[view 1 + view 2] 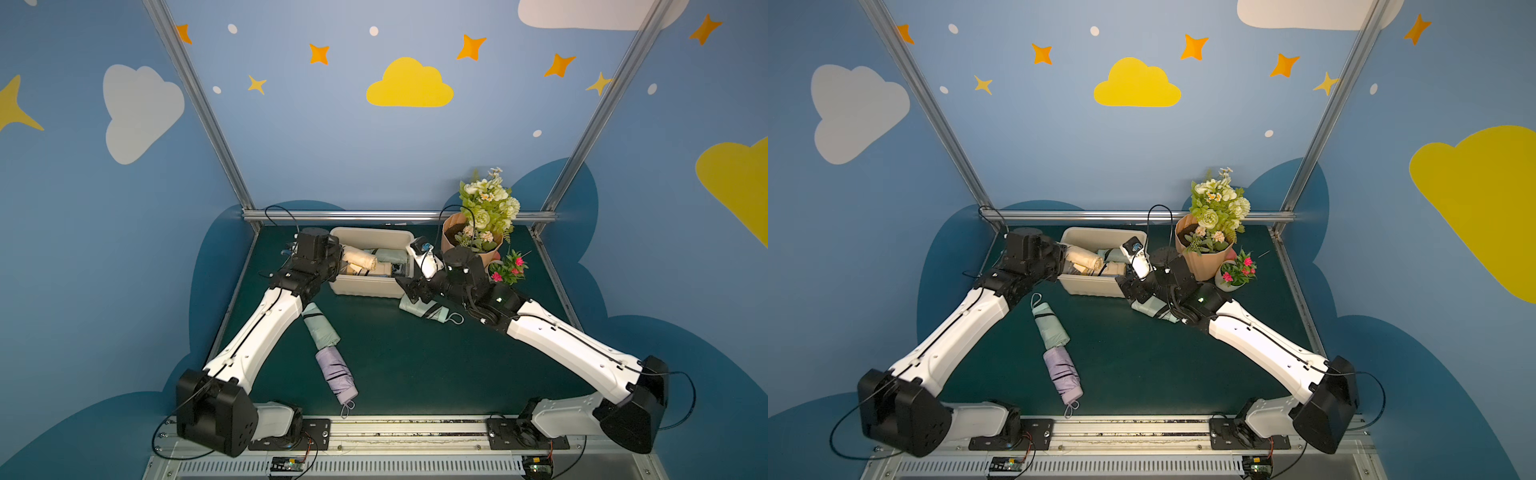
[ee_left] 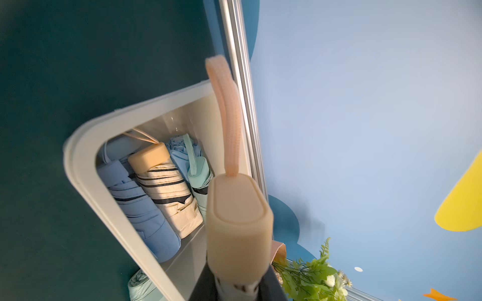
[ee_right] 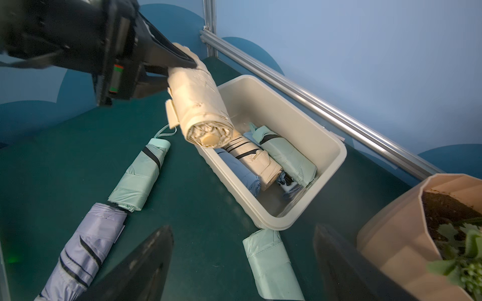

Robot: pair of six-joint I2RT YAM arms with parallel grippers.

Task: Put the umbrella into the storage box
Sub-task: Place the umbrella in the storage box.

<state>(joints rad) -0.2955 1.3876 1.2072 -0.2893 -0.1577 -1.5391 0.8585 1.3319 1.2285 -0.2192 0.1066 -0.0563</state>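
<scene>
My left gripper (image 1: 337, 259) is shut on a folded cream umbrella (image 1: 360, 258), gripping it near the handle (image 2: 238, 221). The umbrella sticks out over the left end of the cream storage box (image 1: 374, 231), tilted down toward it. Inside the box (image 2: 86, 166) lie a blue umbrella (image 2: 146, 213), a cream striped one (image 2: 167, 192) and a mint one (image 2: 200, 177). My right gripper (image 3: 243, 234) is open just above a mint umbrella (image 3: 271, 263) that lies on the table against the box's front right corner.
Another mint umbrella (image 1: 320, 328) and a lilac umbrella (image 1: 336, 376) lie end to end on the green table in front of the left arm. A ribbed peach flower pot (image 1: 1204, 262) and a small pot of pink flowers (image 1: 1235, 274) stand right of the box, close to the right arm.
</scene>
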